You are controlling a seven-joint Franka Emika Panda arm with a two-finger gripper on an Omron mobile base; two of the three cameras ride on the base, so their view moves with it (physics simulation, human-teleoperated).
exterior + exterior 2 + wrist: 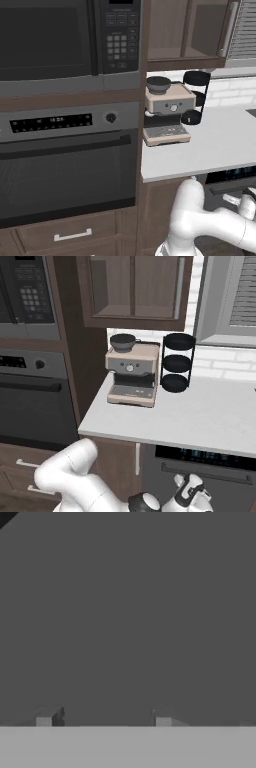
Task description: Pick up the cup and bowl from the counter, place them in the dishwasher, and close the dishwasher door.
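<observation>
The dishwasher (200, 457) sits under the counter (200, 416), its black strip with teal lights just below the slab's edge; the strip (231, 174) also appears at the right of the left base view. The dishwasher door (130, 612), a flat dark grey panel, stands very close in front of my gripper (105, 721) in the hand view. The two fingertips (46, 720) are apart with nothing between them. My arm (80, 476) bends low in front of the door. The cup and the bowl are out of view.
A beige coffee machine (131, 373) and a black three-tier rack (177, 362) stand at the back of the counter. A black-glass oven (65, 170) and a microwave (60, 37) fill the wall to the left. Wall cabinets (135, 291) hang above.
</observation>
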